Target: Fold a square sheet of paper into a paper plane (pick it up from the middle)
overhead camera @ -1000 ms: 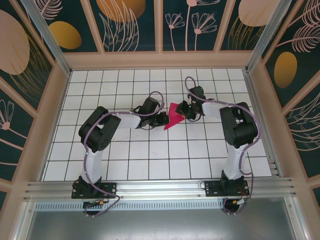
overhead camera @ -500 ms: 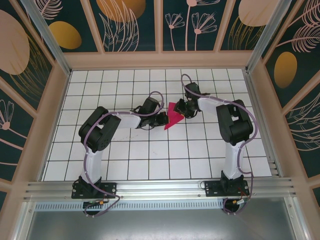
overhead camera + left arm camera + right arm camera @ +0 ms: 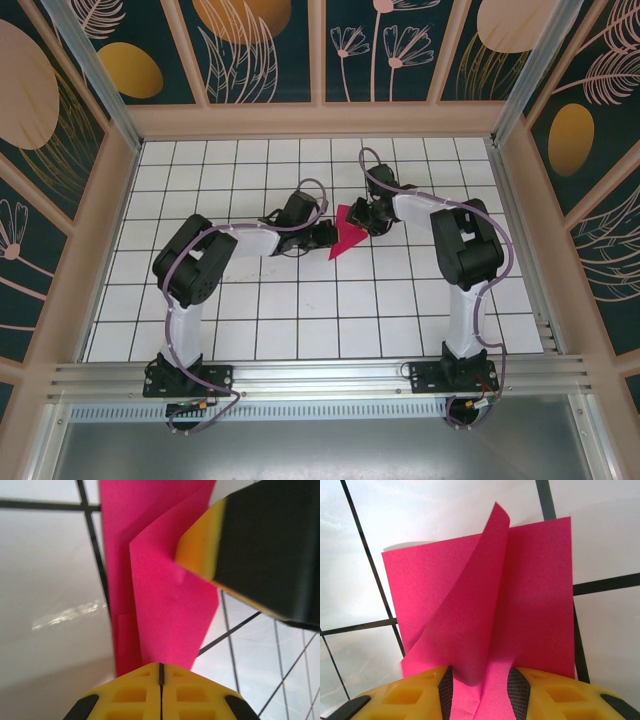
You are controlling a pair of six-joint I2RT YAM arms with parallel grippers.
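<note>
Top external view: right gripper (image 3: 371, 214), nudged closer onto right edge of pink paper (image 3: 347, 231), jaws eased apart around raised flap (image 3: 470, 610); left gripper (image 3: 328, 237) shut and empty over paper's left edge. Probably letting go of a finished crease.

Loads of open white grid table (image 3: 300, 310) on the near half, between the two arm bases, and down both side strips, so easy passing there. The tight spot is mid-table: the left gripper (image 3: 329, 237), shut and empty, reaches over the pink paper (image 3: 346, 236) from one side. The right gripper (image 3: 367, 222) straddles it from the other side, jaws apart, with a raised flap between them. The left arm (image 3: 250, 242) and right arm (image 3: 440, 215) block low approaches from either side. The back rows are free up to the patterned wall (image 3: 320, 60).
</note>
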